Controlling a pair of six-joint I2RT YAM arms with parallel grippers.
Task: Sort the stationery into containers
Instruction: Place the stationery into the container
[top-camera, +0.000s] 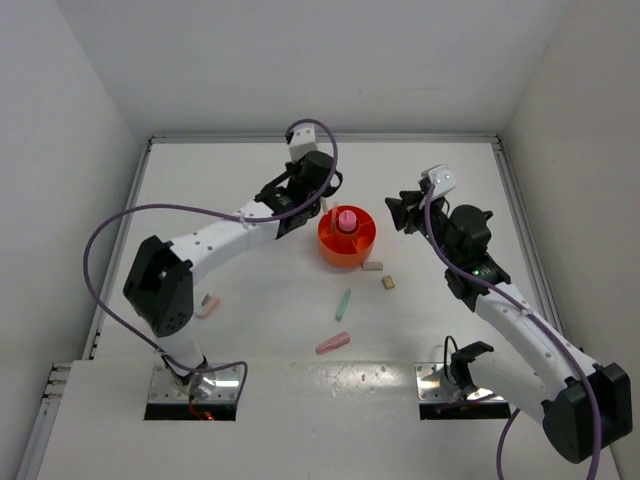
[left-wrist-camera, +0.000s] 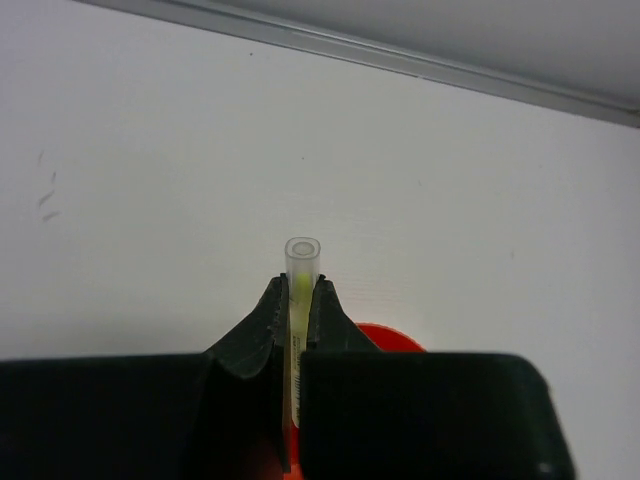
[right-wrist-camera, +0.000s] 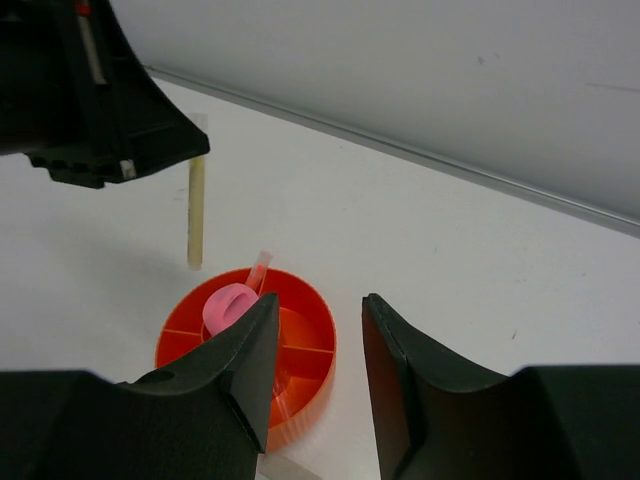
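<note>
- left hand (left-wrist-camera: 300, 298): its two fingers are pressed together on a cream stick (left-wrist-camera: 302, 252), which stands up between the tips with its hollow end clear of them.
- from the right wrist view the cream stick hangs upright below the left hand. its lower end is just beside the far rim of the orange tub (right-wrist-camera: 322, 345), outside it. whether it touches the tabletop (top-camera: 250, 335) cannot be told.
- right hand (right-wrist-camera: 318, 308): fingers spread, nothing between them. it hovers on the other side of the orange tub from the left hand and faces it.
- a stubby pink-capped tube (right-wrist-camera: 228, 308) stands in the central well of the orange tub, and a thin pink stick (right-wrist-camera: 260, 270) leans in a compartment to the left of it.
- the orange tub sits on the tabletop between the two hands.
- two small blocks lie just nearer the arm bases than the tub, toward the right arm: a pale block (top-camera: 372, 266) and a beige block (top-camera: 388, 282).
- nearer still lie a green stick (top-camera: 344, 304) and then a pink stick (top-camera: 333, 343), apart from each other.
- well off to the left, beside the left arm's elbow, lies a small pink piece (top-camera: 208, 305).
</note>
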